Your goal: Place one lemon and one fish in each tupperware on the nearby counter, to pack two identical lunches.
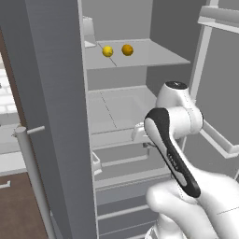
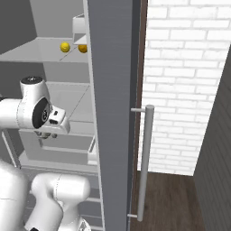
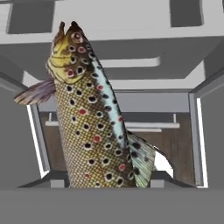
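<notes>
The fish (image 3: 92,122), a spotted brown-yellow one with a pale belly, stands head-up between my gripper (image 3: 107,180) fingertips, which press against its flanks. The hand hangs inside the open fridge at the front edge of the middle shelf (image 1: 121,109), where the gripper (image 1: 140,134) (image 2: 48,133) points downward. Two lemons rest on the upper shelf: a bright yellow lemon (image 1: 108,51) (image 2: 65,47) and a more orange lemon (image 1: 127,49) (image 2: 82,48) beside it. The tupperware is out of view.
The open grey fridge door (image 1: 51,116) (image 2: 113,113) with its long bar handle (image 1: 30,172) (image 2: 145,162) stands close to the arm. Door bins (image 1: 219,140) flank the other side. A white brick wall (image 2: 180,90) and wooden floor (image 2: 171,203) lie beyond.
</notes>
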Robot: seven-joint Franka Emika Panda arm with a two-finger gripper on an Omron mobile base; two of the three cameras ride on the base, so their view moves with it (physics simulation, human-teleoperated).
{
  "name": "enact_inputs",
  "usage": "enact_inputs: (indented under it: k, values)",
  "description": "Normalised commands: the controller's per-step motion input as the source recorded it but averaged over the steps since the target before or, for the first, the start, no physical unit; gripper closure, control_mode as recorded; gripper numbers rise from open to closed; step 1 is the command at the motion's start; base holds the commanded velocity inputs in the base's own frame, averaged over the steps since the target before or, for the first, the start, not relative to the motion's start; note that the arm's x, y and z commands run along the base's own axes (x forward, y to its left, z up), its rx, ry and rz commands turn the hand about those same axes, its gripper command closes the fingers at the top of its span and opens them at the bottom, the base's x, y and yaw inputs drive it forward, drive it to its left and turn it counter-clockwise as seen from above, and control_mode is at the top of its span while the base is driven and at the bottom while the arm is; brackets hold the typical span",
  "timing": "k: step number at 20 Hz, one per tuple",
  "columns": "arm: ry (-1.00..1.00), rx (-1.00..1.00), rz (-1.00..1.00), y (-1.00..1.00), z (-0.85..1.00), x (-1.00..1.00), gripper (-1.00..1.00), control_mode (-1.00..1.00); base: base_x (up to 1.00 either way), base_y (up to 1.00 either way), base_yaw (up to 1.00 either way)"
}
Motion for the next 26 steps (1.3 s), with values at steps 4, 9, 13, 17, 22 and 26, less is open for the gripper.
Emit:
enact_inputs:
  k: [4, 9, 13, 17, 22, 26]
  values:
    - [0.0, 0.0, 0.03, -0.12, 0.01, -0.99, 1.0, -1.0, 0.0, 0.0, 0.0]
    - [-0.01, 0.0, 0.0, -0.15, 0.0, -0.44, 1.0, -1.0, 0.0, 0.0, 0.0]
    - [0.0, 0.0, 0.0, 0.0, 0.0, 0.0, 1.0, -1.0, 0.0, 0.0, 0.0]
    - [0.0, 0.0, 0.0, 0.0, -0.01, -0.14, 1.0, 1.0, -0.21, 0.0, 0.0]
    - [0.0, 0.0, 0.0, 0.0, 0.0, 0.0, 1.0, 1.0, -1.0, 0.0, 0.0]
    - [0.0, 0.0, 0.0, 0.0, 0.0, 0.0, 1.0, 1.0, -1.0, 0.0, 0.0]
